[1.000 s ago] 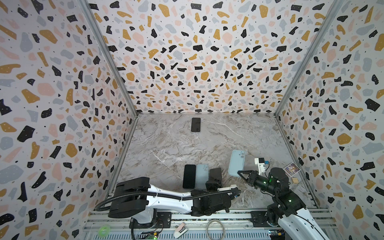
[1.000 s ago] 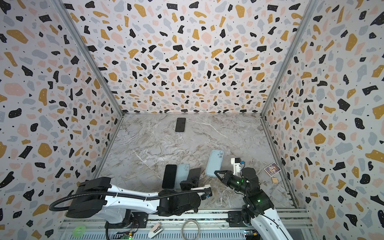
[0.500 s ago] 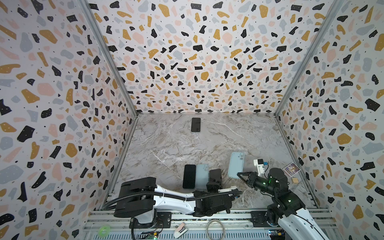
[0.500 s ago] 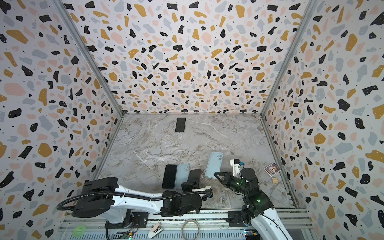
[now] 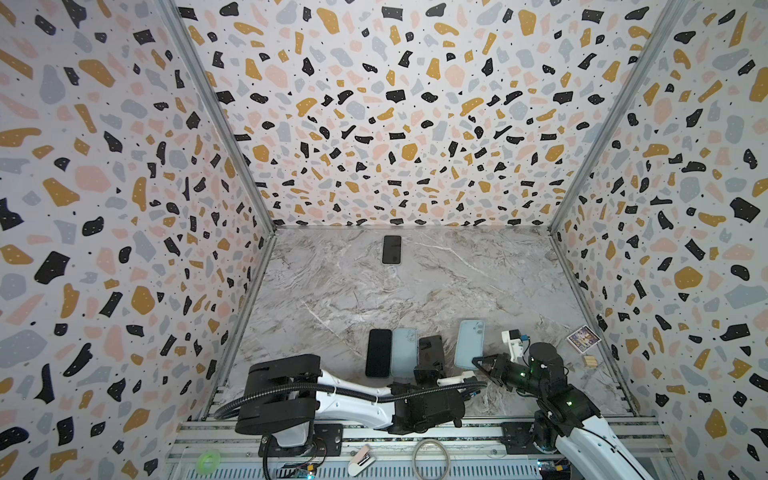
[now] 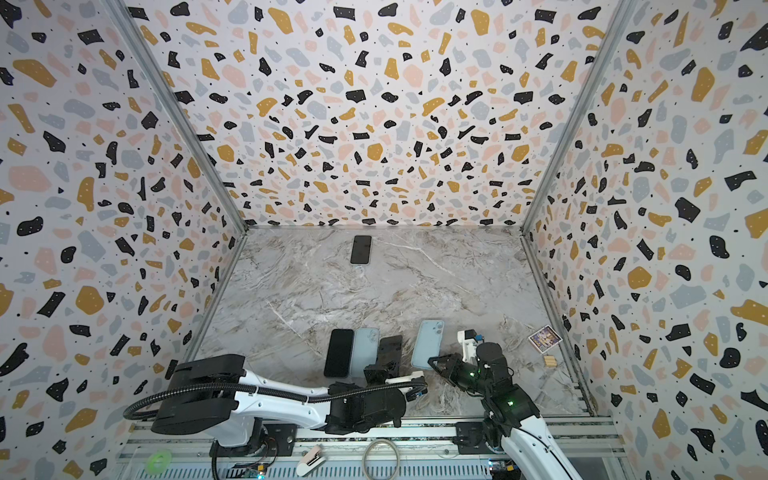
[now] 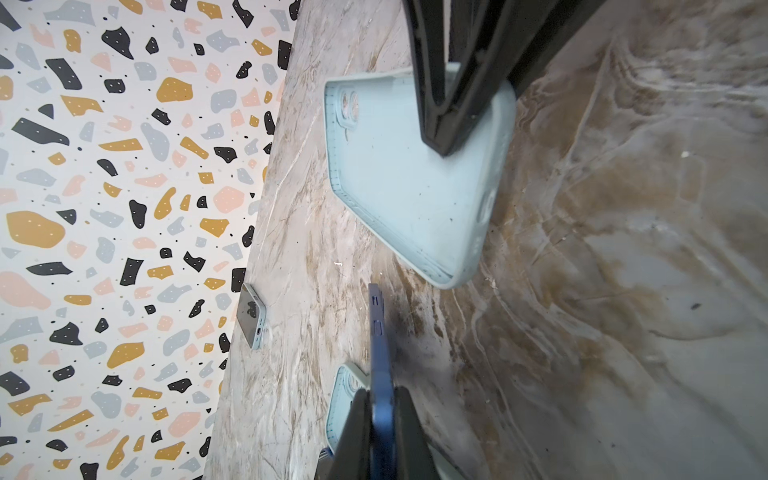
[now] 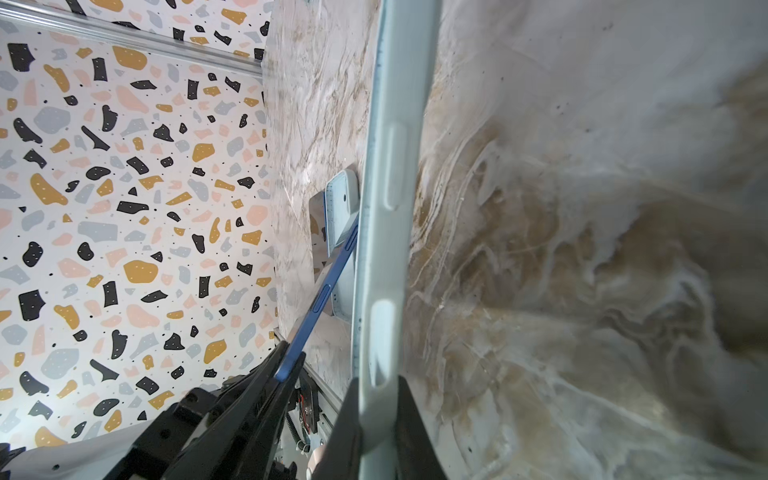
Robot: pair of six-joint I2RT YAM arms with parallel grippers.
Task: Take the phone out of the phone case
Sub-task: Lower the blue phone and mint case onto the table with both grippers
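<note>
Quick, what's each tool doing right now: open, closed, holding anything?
Left tool: closed, holding the blue phone by its edge.
Right tool: closed, holding the light blue case.

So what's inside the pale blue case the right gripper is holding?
Nothing visible: in the left wrist view the pale blue case shows a bare hollow with its camera cut-out. The right gripper covers part of it. The blue phone is in the left gripper.

Marbled tabletop [image 5: 415,291] in both top views: dark phone [image 5: 391,249] flat at twelve o'clock by the back wall, black phone [image 5: 378,353] and pale blue case [image 5: 404,352] side by side at six, picture card [image 5: 584,338] and wooden block [image 5: 589,360] at four.
</note>
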